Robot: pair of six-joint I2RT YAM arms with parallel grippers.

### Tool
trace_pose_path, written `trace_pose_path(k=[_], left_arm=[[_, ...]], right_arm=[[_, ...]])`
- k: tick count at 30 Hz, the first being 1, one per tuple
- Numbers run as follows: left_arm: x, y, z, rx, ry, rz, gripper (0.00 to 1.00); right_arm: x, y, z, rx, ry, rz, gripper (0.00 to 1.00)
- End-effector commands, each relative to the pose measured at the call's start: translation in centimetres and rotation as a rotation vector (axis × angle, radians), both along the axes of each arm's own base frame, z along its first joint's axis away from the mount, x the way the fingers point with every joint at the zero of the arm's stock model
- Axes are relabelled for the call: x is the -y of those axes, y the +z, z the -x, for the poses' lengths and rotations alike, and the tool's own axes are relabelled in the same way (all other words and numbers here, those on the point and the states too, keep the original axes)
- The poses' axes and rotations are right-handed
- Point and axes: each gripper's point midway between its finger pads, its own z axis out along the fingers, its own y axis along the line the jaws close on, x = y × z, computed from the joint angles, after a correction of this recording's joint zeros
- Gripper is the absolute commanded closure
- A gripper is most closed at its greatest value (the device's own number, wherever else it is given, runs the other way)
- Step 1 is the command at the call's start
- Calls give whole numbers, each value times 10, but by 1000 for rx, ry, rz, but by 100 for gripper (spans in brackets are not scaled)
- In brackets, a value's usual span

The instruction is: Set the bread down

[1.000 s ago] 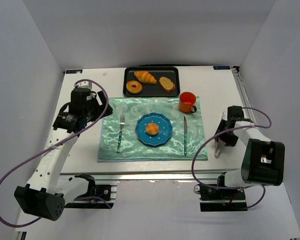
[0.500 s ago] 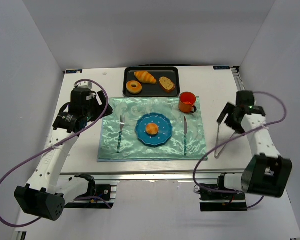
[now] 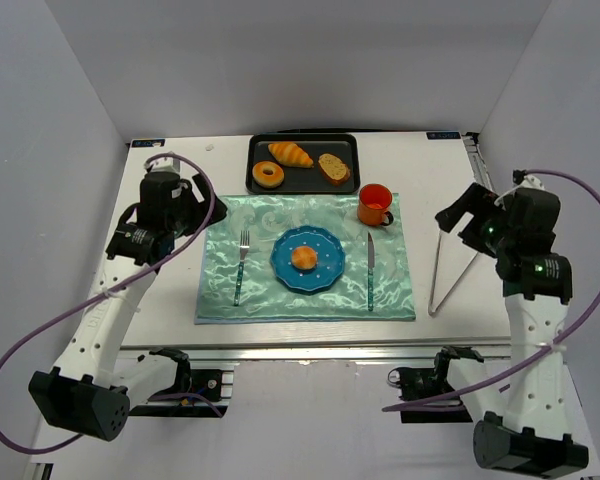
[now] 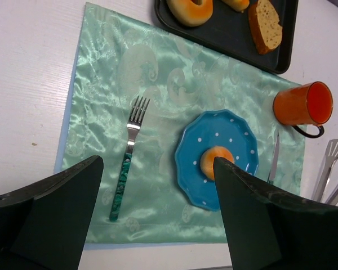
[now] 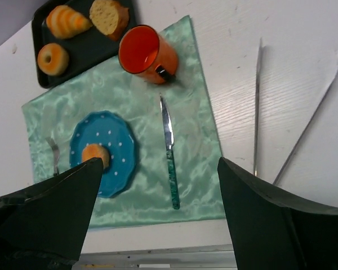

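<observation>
The right end effector (image 5: 159,164) hangs over the right side of the white counter (image 3: 420,165), its two dark fingers spread wide with nothing between them. The left end effector (image 4: 158,162) hovers over the left side, likewise spread and empty. Near the right one, silver metal tongs (image 3: 436,275) lie on the bare counter, just beside the right edge of the pale green satin placemat (image 3: 220,290). On the placemat, a green-handled knife (image 3: 370,270) lies right of a blue polka-dot plate (image 3: 280,262) and a green-handled fork (image 3: 242,262) lies left of it. The small round golden-brown bun (image 3: 304,258) sits at the plate's middle. An orange mug (image 3: 374,204) stands at the mat's far right corner. Behind the mat, a black rectangular tray (image 3: 300,180) holds a ring donut (image 3: 269,175), a long croissant (image 3: 290,153) and a seeded bread slice (image 3: 333,167).
</observation>
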Motion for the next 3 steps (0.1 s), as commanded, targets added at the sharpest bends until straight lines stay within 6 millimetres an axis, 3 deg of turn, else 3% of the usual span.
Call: trace_pose_path(k=[1,3], left_arm=[[4,11,-7,48,10,34,9],[4,9,-7,47,11,38,9]], right_arm=[[-20,9,-2,83,86,-73,10],[-23,0,-3,62,99,-87,10]])
